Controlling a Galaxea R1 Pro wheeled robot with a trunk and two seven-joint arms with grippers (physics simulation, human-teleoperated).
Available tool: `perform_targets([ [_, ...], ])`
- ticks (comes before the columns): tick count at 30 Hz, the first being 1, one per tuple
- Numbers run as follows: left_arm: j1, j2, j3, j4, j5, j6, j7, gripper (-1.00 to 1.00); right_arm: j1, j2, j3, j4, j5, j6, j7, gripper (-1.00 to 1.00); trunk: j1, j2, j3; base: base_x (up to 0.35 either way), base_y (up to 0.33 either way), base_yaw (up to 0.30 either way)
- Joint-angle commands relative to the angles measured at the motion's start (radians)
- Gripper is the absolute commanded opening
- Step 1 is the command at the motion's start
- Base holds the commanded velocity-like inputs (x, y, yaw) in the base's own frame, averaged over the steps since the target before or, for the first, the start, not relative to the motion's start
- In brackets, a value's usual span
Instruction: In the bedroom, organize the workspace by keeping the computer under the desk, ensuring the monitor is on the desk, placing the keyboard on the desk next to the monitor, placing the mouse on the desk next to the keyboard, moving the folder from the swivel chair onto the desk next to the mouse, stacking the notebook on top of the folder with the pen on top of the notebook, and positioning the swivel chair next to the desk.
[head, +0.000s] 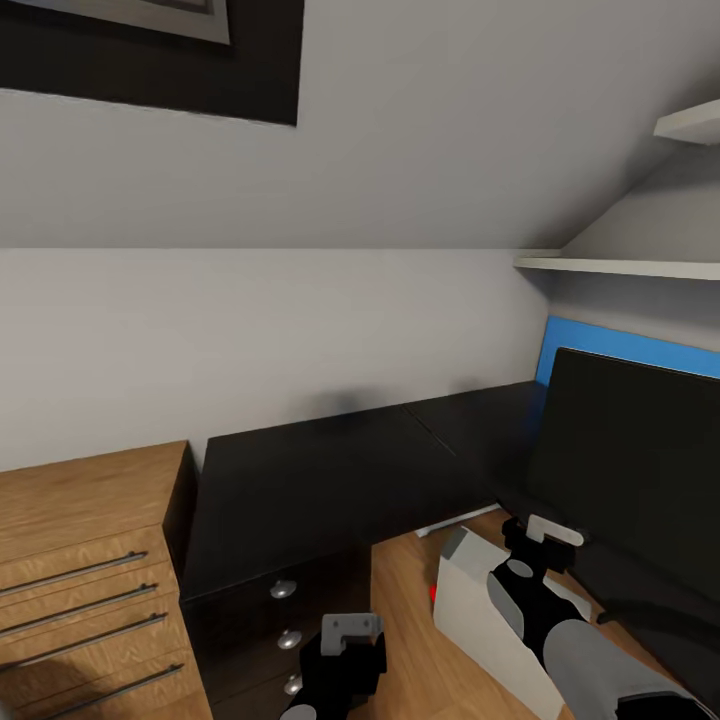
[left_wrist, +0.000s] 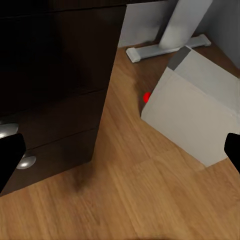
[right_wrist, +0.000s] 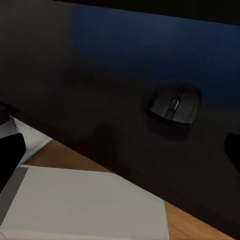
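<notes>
One mouse is seen near the desk edge; the spread right gripper should be centred before closing.

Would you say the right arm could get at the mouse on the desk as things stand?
Probably yes. The mouse lies in the open on the black desk, directly ahead of the right end effector, whose fingers are spread. Nothing stands between them; the computer sits lower, under the desk's edge.
</notes>
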Motion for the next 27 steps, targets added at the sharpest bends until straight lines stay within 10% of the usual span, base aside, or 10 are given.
perform_targets([
  [1, -0.001, 0.000, -0.003, -0.002, 0.004, 0.003, 0.007, 1.00, -0.001, -0.002, 0.008, 0.000, -0.011, -0.004, -0.004, 1.00, 0.000, -0.001, -0.001, 0.018, -0.016, 0.000],
  [18, -0.001, -0.007, -0.026, -0.005, 0.009, 0.003, 0.007, 1.00, -0.003, -0.031, 0.003, 0.000, -0.019, 0.004, -0.004, 1.00, 0.000, -0.001, -0.001, 0.004, -0.003, 0.000],
  [27, -0.001, -0.012, -0.025, -0.005, 0.012, 0.003, 0.007, 1.00, -0.003, -0.066, -0.030, 0.000, -0.180, 0.001, 0.003, 1.00, 0.000, -0.001, -0.001, 0.000, 0.000, 0.000],
])
